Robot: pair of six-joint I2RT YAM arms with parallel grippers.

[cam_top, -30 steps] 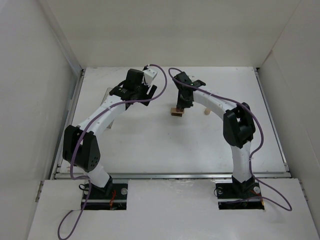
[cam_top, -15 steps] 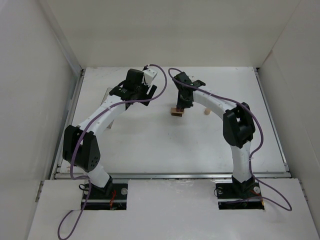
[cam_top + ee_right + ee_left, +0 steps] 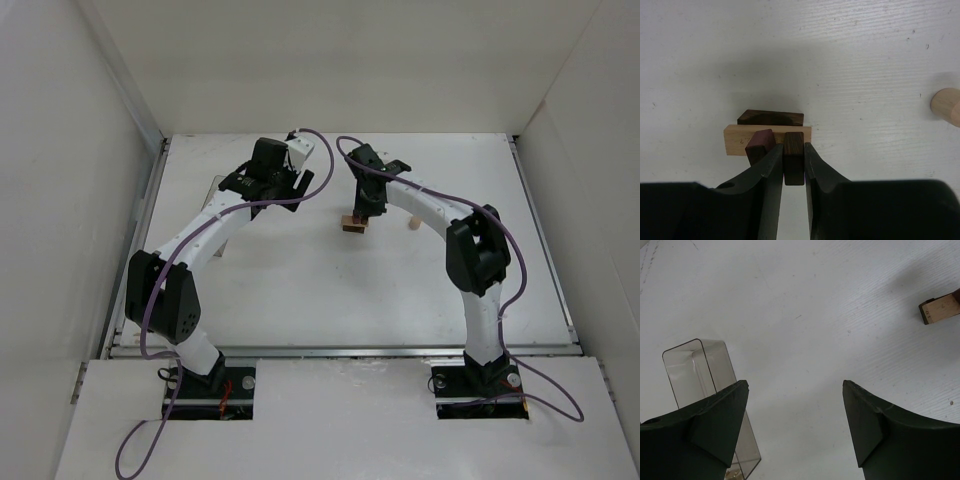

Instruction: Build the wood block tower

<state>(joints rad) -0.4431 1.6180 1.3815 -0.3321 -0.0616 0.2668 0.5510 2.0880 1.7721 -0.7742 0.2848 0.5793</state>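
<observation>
Midway: pinching dark brown cube (image 3: 794, 160) onto tan slab (image 3: 737, 139) with right fingers (image 3: 769, 172); holding left fingers (image 3: 715, 420) wide, empty; leaving pale cylinder (image 3: 946, 105) unstacked.

Bright, even light; right gripper (image 3: 793, 152) casts soft shadow.

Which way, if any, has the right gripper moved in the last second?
No. From above, the right gripper stays over the tan slab, same gap from the pale cylinder.

Behind the tan slab (image 3: 735, 140) a dark block (image 3: 770, 118) is mostly hidden; right of the slab the pale cylinder (image 3: 946, 106) is cut by the frame edge; at its near edge the right gripper (image 3: 793, 150) covers the lower part of a dark cube (image 3: 794, 141)
</observation>
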